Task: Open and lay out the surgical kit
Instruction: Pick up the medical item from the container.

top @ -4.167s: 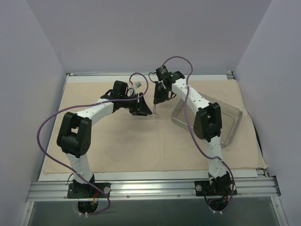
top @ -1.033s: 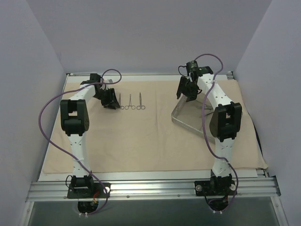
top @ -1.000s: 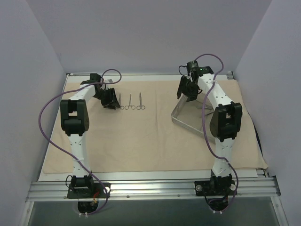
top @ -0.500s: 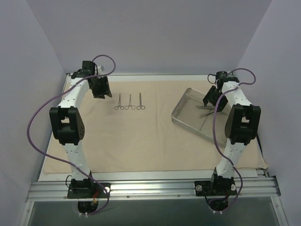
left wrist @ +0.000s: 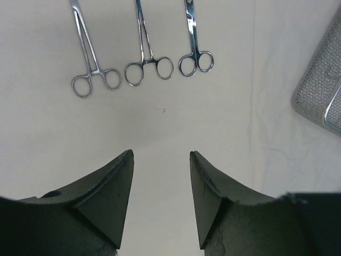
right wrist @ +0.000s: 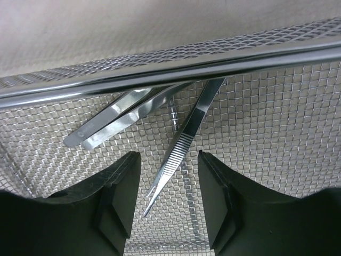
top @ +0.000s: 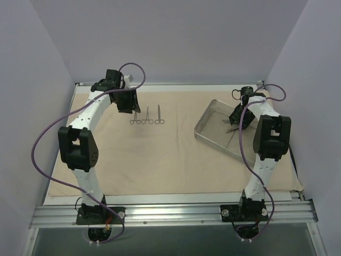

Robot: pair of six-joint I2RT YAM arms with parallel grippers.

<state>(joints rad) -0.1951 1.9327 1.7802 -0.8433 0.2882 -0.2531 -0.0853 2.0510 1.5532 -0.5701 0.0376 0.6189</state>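
Right gripper (right wrist: 166, 160) spread above serrated tweezers (right wrist: 186, 136) inside mesh tray (right wrist: 240, 58). Descend straight, pinch mid-shaft, miss second tweezers (right wrist: 106, 120) alongside. Left gripper (left wrist: 160, 157) spread, empty, left of tray, near three ring-handled instruments (left wrist: 146, 53).

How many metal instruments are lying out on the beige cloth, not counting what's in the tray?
3, in a row on the cloth ahead of the left gripper: left instrument, middle instrument, right instrument. None seem hidden.
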